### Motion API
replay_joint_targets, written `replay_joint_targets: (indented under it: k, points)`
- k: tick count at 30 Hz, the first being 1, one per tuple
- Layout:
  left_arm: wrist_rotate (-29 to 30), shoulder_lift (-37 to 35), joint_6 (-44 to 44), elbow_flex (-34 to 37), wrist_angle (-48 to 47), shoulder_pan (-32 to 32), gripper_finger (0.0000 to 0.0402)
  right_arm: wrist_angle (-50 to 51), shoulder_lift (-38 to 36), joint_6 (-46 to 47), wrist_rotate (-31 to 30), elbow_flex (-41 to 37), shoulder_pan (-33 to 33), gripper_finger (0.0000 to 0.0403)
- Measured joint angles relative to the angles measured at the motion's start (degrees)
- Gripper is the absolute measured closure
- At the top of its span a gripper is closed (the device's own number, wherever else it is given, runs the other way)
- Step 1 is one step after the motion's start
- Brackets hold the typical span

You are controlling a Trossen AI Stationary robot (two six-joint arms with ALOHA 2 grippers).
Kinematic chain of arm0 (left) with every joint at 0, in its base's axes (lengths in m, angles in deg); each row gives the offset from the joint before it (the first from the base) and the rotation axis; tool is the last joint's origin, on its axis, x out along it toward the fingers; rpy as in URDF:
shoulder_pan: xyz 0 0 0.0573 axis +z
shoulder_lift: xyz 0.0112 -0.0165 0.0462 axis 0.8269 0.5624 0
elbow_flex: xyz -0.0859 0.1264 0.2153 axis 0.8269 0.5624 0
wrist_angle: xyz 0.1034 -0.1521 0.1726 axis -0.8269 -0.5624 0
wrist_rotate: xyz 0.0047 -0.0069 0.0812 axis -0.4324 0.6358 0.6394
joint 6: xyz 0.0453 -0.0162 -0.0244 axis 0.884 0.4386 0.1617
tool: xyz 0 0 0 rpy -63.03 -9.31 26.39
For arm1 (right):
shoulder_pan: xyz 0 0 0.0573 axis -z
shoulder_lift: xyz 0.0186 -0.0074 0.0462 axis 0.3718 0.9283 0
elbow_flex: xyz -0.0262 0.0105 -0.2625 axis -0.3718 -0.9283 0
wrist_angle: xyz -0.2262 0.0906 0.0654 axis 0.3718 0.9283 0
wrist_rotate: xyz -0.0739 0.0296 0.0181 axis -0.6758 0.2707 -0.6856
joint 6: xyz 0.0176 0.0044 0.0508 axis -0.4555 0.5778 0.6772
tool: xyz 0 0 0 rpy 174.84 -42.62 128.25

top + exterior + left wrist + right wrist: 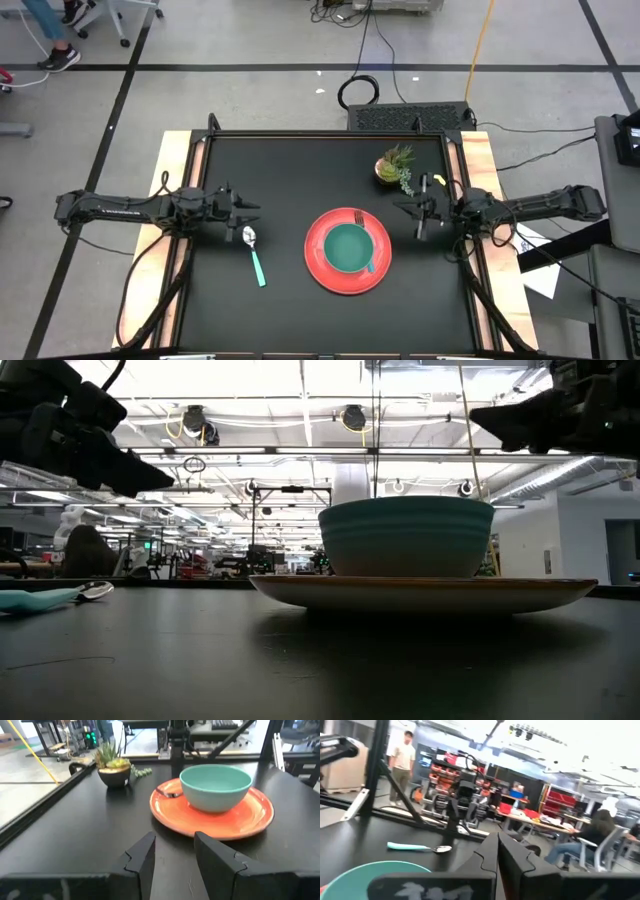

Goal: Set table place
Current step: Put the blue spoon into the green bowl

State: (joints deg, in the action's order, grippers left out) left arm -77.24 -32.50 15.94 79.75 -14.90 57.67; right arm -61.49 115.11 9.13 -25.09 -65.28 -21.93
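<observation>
Jaws on the left gripper (172,860) stand spread with nothing between them, hovering above the matte-black square desk (290,170) to the left of the round red plate (347,252); jaws on the right gripper (497,852) look pressed together and empty, hanging off the plate's right side. Taking the plate as the landmark, the smaller teal bowl (348,247) sits on it near the middle, a fork with a teal handle (367,262) appears to lie across the plate with part of it hidden under or behind the bowl, and the metal spoon with a teal handle (254,255) lies flat on the desk well to the plate's left, just in front of the left gripper. A small potted green plant (396,167) stands beyond the plate toward the far right. By my judgement the spoon is light, stiff and thin, so it lies low and could skid on the smooth top; the handle's middle is the best place to pinch. Plate and bowl look like rigid, fairly heavy glazed ware, slippery and chippable, best taken at the rim.
</observation>
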Motion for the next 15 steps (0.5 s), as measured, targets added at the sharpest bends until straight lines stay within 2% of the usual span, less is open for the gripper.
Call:
replay_joint_targets:
  k: [15]
  points:
    - [-0.02, -0.02, -0.76, 0.0, 0.78, 0.0, 0.0259, 11.59, -9.45, 4.62, 0.7, -0.07, -0.1, 0.0403]
